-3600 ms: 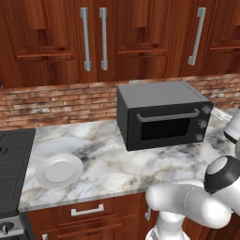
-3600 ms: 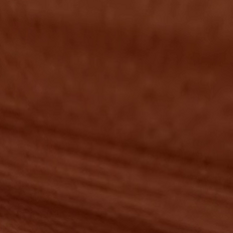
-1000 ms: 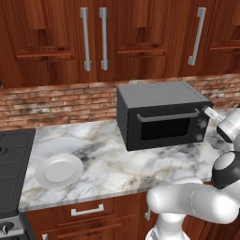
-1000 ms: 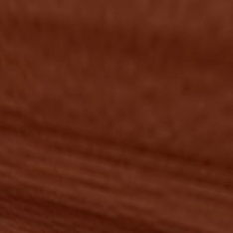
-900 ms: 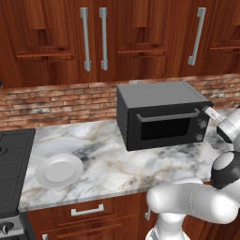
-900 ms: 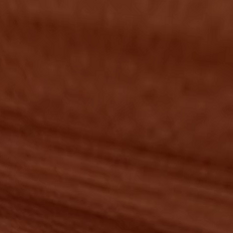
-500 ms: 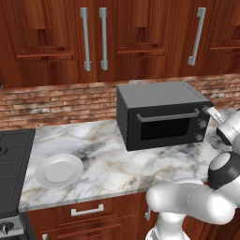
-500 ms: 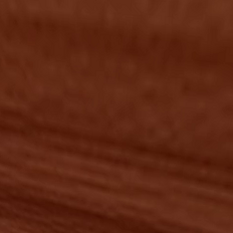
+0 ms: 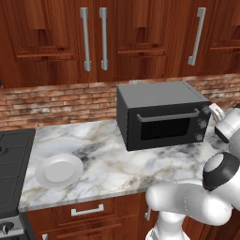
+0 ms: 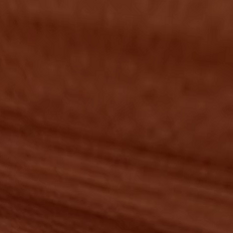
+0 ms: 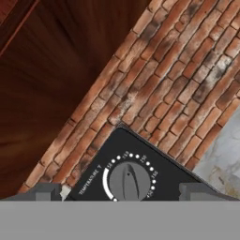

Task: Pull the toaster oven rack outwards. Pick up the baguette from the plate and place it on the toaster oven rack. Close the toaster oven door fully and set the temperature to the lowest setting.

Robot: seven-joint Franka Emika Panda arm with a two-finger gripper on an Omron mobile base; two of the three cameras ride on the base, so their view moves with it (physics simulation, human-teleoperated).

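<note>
gripper (image 11: 123,191) wide — temperature knob (image 11: 129,182), brick wall (image 11: 173,79)

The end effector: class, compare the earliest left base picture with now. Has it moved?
Yes. The end effector has closed in leftward on the toaster oven, reaching its knob column.

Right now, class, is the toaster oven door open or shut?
Shut: the door sits flush against the toaster oven, handle level across its front.

Temperature knob (image 11: 130,183) cut off at hand view's bottom edge
</note>
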